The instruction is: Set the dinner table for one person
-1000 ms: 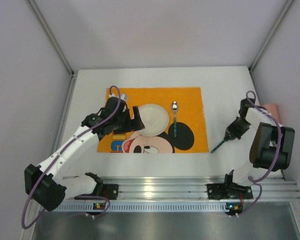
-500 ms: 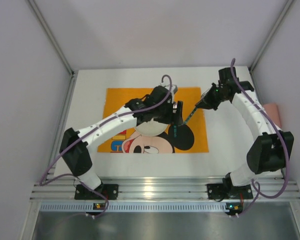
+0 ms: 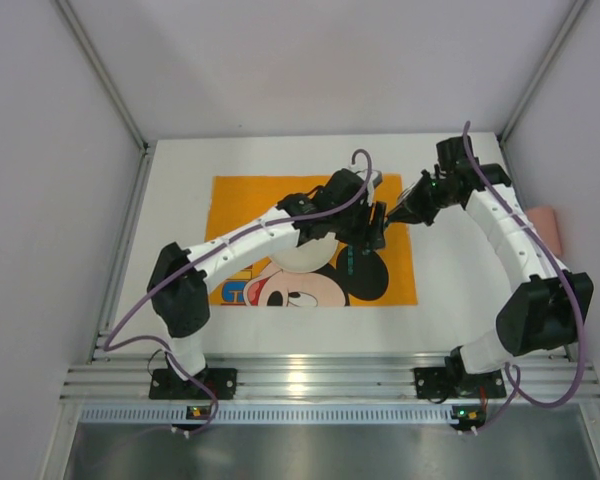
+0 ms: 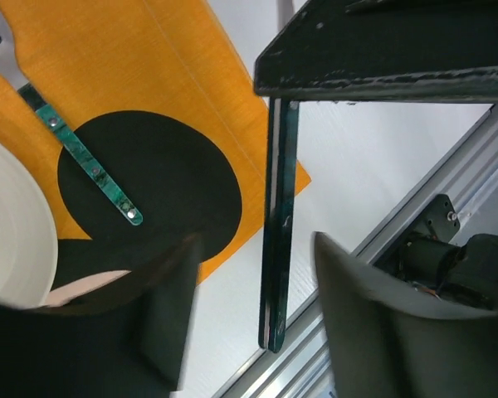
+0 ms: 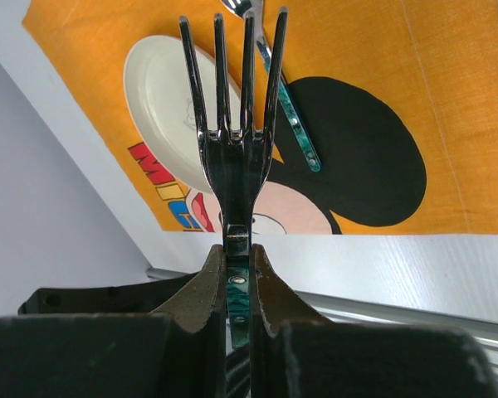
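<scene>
My right gripper (image 5: 236,265) is shut on the green handle of a metal fork (image 5: 232,124) and holds it in the air over the right edge of the orange placemat (image 3: 240,195). The left gripper (image 4: 257,307) has reached across to it. Its fingers (image 4: 170,307) stand open on either side of the fork's handle (image 4: 280,232), with a gap on both sides. A white plate (image 5: 162,83) lies on the placemat. To the plate's right lies a spoon (image 4: 91,166) with a green handle. The placemat sits on the white dinner table (image 3: 460,290).
A pink object (image 3: 545,222) sits at the table's right edge beside the right arm. An aluminium rail (image 3: 310,380) runs along the near edge by the arm bases. Grey walls enclose the table on three sides.
My left arm swung from left of the plate across to the fork, its jaws narrowing. My right arm lifted the fork from the table's right side to the placemat's right edge.
</scene>
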`<act>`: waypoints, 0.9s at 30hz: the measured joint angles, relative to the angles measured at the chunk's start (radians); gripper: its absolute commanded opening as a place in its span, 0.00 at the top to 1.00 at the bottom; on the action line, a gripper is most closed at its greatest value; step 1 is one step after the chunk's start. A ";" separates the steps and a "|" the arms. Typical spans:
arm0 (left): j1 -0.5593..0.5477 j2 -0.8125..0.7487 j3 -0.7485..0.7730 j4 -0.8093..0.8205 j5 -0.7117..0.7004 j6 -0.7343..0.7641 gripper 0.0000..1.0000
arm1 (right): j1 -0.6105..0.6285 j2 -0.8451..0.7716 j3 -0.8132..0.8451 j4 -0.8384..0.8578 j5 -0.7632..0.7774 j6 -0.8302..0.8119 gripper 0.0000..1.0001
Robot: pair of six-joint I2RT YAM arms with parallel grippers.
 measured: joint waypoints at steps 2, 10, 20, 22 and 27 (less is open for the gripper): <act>0.000 0.007 0.005 0.016 0.018 0.000 0.60 | 0.007 0.000 0.000 -0.001 -0.006 0.003 1.00; 0.010 -0.005 -0.062 0.108 0.097 -0.030 1.00 | 0.022 0.002 0.000 -0.001 -0.011 0.011 0.87; 0.237 -0.269 -0.451 0.160 0.140 -0.081 1.00 | 0.014 0.046 0.040 0.041 -0.144 0.005 0.00; 0.371 -0.382 -0.555 0.149 0.146 -0.085 1.00 | -0.005 0.046 0.039 0.041 -0.163 -0.003 0.00; 0.665 -0.609 -0.713 0.122 0.214 -0.067 1.00 | -0.071 0.045 0.011 0.045 -0.198 -0.034 0.00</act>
